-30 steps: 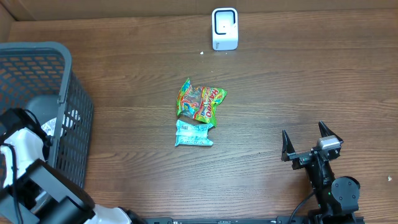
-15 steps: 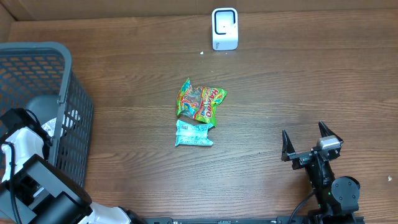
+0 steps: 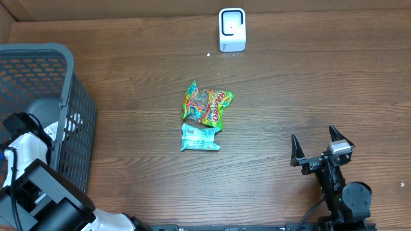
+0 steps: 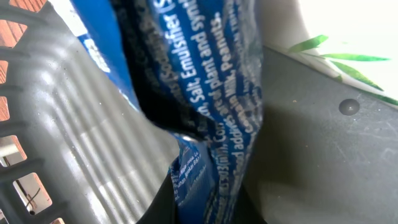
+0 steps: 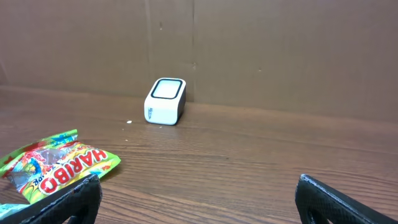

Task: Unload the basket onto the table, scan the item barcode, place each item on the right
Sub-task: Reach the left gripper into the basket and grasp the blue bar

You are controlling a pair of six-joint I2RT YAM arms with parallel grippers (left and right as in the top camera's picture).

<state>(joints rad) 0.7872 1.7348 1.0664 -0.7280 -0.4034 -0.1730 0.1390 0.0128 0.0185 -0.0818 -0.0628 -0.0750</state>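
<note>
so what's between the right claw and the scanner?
Bare table from the right claw to the scanner, clear in the right wrist view; the Haribo bag lies off to the side.

We are seeing blue wrapper (image 4: pixel 199 93) crumpled in basket (image 4: pixel 81 155); Haribo bag (image 3: pixel 209 104) overlapping teal packet (image 3: pixel 199 138) mid-table; white scanner (image 3: pixel 232 29) standing beyond.

Table (image 3: pixel 308 83) lies open between the Haribo bag (image 3: pixel 209 104) and scanner (image 3: pixel 232 29); the basket (image 3: pixel 80 122) walls off the left.

The left gripper (image 4: pixel 200 202) has snapped shut and now pinches the blue packet (image 4: pixel 193 74) inside the basket (image 3: pixel 38 54). In the overhead view, the left arm (image 3: pixel 29 149) has shifted slightly.
</note>
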